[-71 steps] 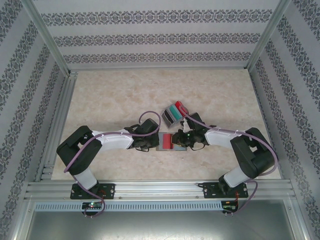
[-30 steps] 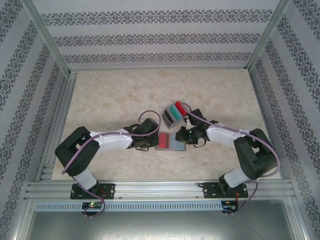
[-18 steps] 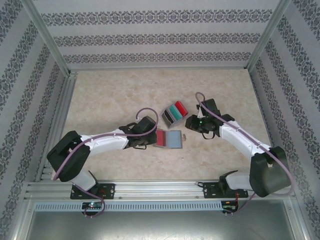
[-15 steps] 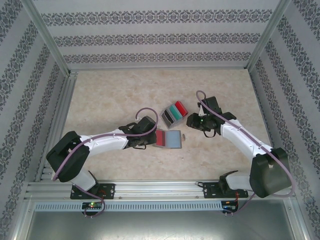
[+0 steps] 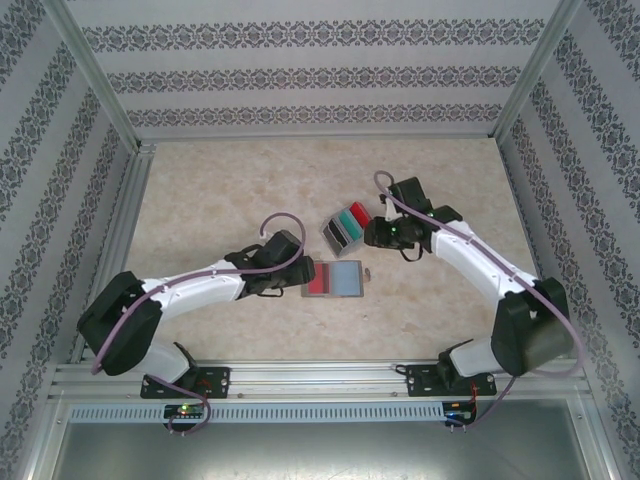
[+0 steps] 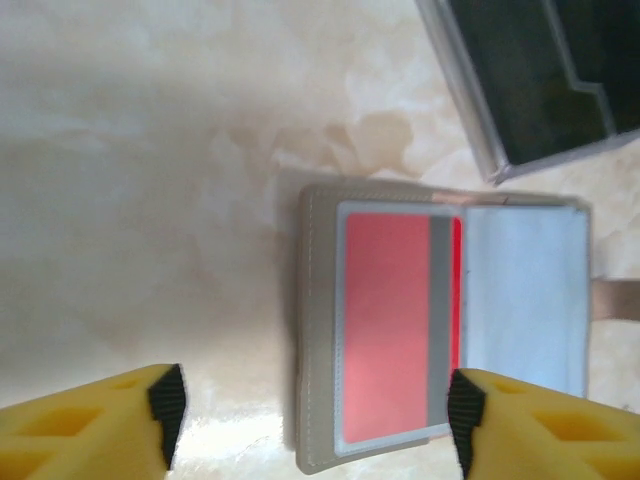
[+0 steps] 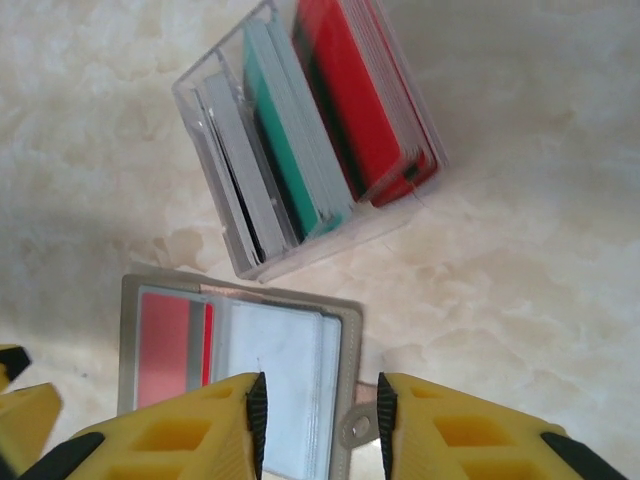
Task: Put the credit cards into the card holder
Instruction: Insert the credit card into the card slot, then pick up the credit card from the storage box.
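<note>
One red card (image 6: 385, 320) is in the card holder (image 5: 345, 280); other credit cards (image 7: 295, 140) stand just beyond it, left gripper (image 6: 315, 408) wide, right gripper (image 7: 320, 405) narrow, both empty above it.

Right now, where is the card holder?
In the top view the card holder lies open near the middle of the table, just right of the left gripper and on the near side of the clear card box.

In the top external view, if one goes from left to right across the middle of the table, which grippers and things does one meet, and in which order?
left gripper → card holder → right gripper
</note>
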Tool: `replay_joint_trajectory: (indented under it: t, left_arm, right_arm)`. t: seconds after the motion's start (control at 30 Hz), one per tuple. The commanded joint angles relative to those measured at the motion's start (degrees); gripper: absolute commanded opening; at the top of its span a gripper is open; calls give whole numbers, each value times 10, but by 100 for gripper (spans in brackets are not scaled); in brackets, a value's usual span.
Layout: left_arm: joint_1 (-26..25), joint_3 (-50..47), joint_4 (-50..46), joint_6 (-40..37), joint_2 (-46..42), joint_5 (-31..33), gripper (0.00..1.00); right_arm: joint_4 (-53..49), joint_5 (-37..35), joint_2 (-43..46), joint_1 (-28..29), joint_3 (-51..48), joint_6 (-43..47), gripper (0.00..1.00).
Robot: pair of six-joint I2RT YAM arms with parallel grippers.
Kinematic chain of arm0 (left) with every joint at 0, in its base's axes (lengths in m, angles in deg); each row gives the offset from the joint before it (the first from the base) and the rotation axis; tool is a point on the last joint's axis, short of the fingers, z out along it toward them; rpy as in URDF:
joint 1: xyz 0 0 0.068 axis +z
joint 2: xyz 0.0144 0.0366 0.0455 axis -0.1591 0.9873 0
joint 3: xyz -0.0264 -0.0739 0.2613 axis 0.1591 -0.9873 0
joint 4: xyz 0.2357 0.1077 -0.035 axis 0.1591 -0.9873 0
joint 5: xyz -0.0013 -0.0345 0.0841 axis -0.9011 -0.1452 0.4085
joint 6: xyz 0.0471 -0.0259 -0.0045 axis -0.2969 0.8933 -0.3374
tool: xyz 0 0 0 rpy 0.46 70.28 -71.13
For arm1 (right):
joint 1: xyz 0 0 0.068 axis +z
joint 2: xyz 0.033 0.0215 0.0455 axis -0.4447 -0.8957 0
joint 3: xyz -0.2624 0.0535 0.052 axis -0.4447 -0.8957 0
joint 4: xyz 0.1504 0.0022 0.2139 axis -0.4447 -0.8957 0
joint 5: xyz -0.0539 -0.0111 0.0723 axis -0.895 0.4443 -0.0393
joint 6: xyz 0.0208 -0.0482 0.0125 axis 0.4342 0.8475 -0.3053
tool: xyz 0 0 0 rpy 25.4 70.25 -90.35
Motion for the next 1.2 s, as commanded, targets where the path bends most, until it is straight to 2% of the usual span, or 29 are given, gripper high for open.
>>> replay_joint_trajectory:
  t: [0.0,0.03,0.07,0.33,0.5,0.73,1.03,1.17]
  left_arm:
    - [18,13,8,-25,-14,26,89]
    - [22,14,17,-26,-15,27,97]
    - [27,15,31,-28,-17,25,99]
    - [64,22,96,-20,-19,10,99]
    - [77,-7,178,-3,-19,-48,99]
    - [80,-13,181,10,-19,-53,99]
    - [84,-21,165,16,-24,-57,99]
    - [84,-29,166,18,-29,-54,99]
  right_arm:
    - [-66,-64,-45,23,65,52,35]
    - [-72,-63,-57,27,78,61,35]
    - [-76,-66,-70,33,92,68,35]
    - [-125,-121,-166,62,199,93,33]
    - [-146,-154,-218,73,248,104,34]
    - [-166,-174,-278,82,300,117,36]
    - [-216,-278,-350,109,371,143,35]
    - [-218,-293,-368,114,378,152,34]
